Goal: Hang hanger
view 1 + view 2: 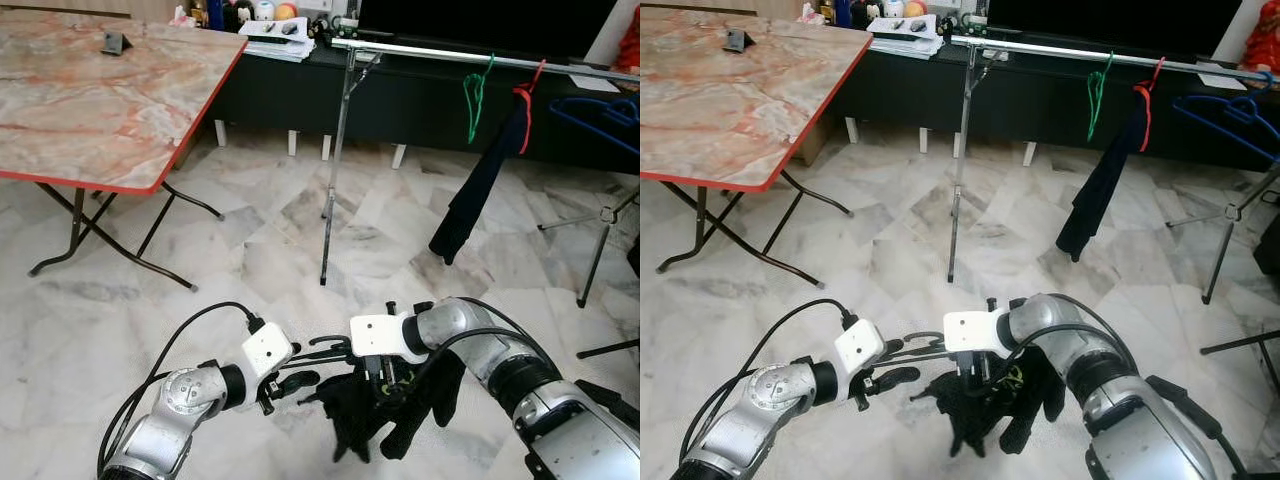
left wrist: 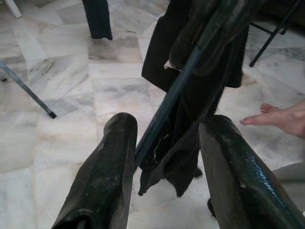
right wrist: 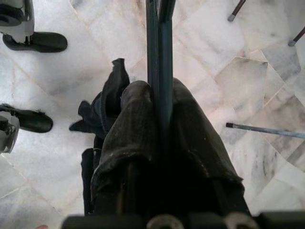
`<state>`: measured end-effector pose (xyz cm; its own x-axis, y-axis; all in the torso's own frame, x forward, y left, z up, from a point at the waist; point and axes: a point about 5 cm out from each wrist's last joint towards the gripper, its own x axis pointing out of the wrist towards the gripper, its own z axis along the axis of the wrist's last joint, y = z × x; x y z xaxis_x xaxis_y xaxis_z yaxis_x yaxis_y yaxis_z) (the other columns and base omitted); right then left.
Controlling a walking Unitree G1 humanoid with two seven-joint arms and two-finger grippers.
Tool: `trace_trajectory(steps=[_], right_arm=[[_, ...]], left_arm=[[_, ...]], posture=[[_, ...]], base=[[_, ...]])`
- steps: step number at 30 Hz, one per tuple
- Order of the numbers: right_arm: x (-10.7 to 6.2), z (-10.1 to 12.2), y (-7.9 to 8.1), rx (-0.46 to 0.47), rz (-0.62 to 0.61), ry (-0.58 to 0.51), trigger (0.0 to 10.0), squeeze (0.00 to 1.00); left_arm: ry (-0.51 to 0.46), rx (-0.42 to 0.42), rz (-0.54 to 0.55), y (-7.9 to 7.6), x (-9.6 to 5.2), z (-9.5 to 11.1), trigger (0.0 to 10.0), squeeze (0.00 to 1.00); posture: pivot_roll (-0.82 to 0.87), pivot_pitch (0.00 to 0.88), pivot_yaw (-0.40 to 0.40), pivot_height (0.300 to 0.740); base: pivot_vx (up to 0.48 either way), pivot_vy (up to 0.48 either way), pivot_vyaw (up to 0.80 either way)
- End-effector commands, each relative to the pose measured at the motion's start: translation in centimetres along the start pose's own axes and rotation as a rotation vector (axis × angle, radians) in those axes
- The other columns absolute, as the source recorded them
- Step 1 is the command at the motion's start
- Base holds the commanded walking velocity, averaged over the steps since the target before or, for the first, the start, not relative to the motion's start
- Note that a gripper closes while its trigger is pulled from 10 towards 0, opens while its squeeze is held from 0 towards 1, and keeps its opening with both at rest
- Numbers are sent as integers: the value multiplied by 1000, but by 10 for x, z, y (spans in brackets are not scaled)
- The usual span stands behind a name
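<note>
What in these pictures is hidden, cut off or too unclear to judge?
- Hanger: its hook and full shape, hidden by the black garment and the right pincer shut on it.
- Rail: its right end, cut off by the eye view's edge.
- Blue hanger: partly cut off at that edge.
- Shelf items: too small to name.
- Person's foot: cut off by the left wrist view's edge.

My right gripper [image 3: 159,129] fingers pinch a thin dark-teal hanger bar [image 3: 158,57]. Black cloth [image 3: 102,119] droops beside them over white marble floor [image 3: 95,57]; left gripper [image 3: 28,81] fingers sit apart.
</note>
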<state>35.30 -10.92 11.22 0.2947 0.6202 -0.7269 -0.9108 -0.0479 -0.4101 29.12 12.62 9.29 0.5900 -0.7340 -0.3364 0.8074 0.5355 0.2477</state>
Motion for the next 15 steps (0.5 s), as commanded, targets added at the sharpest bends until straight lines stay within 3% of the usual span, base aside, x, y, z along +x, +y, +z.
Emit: trace_trajectory(steps=[1,10,11,12,13,15], right_arm=[[-3,4,-7,4,-23,-25,10000,0],[-3,10,-9,8,-28,-63,10000,0],[-3,11,-10,8,-29,-65,10000,0],[-3,11,-10,7,-29,-65,10000,0],[-3,11,-10,7,-30,-66,10000,0],[-4,12,-11,7,-31,-71,10000,0]], left_arm=[[17,12,-19,-4,5,-1,10000,0],[15,12,-22,-6,10,1,10000,0],[16,11,-27,-6,10,1,9216,0],[16,11,-28,-6,10,1,9216,0],[18,12,-28,-6,11,1,6196,0],[22,16,-26,-6,12,0,6157,0]], posture=[[100,156,-105,740],[95,160,-102,740],[95,160,-101,740],[95,160,-101,740],[95,160,-101,740],[95,160,-101,740]], base=[[0,0,0],[0,0,0],[0,0,0],[0,0,0],[0,0,0],[0,0,0]])
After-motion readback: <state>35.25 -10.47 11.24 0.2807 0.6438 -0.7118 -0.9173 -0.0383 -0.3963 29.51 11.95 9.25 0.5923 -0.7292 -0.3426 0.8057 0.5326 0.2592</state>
